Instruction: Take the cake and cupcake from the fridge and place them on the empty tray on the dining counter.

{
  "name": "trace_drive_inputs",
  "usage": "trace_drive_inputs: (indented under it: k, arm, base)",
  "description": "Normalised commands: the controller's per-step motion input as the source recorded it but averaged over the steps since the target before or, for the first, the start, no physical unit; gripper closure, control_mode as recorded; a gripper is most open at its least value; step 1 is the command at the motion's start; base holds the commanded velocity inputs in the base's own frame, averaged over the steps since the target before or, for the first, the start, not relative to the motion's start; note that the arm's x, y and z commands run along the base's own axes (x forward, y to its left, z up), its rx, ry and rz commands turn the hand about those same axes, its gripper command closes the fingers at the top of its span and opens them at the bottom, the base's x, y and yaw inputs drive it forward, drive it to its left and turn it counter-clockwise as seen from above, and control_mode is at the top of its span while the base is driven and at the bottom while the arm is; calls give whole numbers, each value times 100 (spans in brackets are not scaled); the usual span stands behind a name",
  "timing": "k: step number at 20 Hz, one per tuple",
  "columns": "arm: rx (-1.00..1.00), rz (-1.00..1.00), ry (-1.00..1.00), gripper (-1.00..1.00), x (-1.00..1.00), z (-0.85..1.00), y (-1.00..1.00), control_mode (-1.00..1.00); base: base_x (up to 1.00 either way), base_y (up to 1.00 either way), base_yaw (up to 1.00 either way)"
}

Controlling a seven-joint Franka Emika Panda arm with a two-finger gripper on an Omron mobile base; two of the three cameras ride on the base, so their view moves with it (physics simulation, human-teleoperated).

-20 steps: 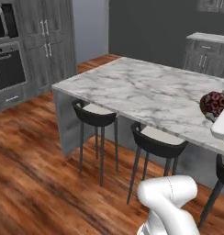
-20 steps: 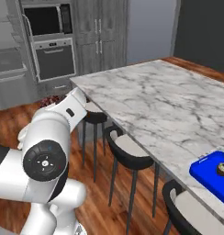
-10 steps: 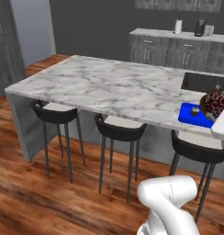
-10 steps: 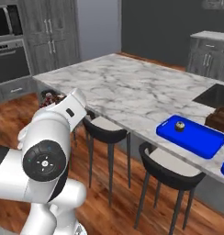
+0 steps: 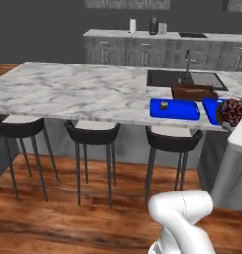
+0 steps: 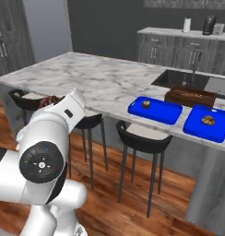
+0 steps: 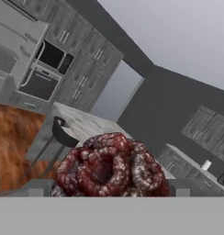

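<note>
One cake (image 5: 232,111) rides at the right edge of the left base view, near the blue tray (image 5: 180,112) holding the cupcake (image 5: 163,105) on the bench (image 5: 78,92). The right base view shows it beside the arm. In the hand view the hand (image 7: 109,192), spread wide, grips its sides; judged light, soft, crumbly, best held low.

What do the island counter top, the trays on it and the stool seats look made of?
The dining counter top looks like polished marble: white with grey veining. The two blue trays look like glossy plastic: uniform bright colour. The brown tray looks wooden, grain unclear. The stool seats look dark-shelled with pale cushions.
</note>
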Motion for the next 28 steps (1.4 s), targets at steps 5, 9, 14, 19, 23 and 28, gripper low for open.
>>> trace_drive_inputs:
  k: [5, 9, 14, 19, 23, 28]
  arm:
    - [0, 0, 0, 100, 0, 0, 0, 100]
    - [0, 0, 0, 100, 0, 0, 0, 100]
    - [0, 0, 0, 100, 0, 0, 0, 100]
    - [0, 0, 0, 100, 0, 0, 0, 100]
    - [0, 0, 0, 100, 0, 0, 0, 100]
    - [0, 0, 0, 100, 0, 0, 0, 100]
  base:
    - [-3, -37, -38]
    - [38, -21, -29]
    - [84, -5, -17]
    - [98, -4, -6]
    - [84, -19, -4]
    - [95, -31, 3]
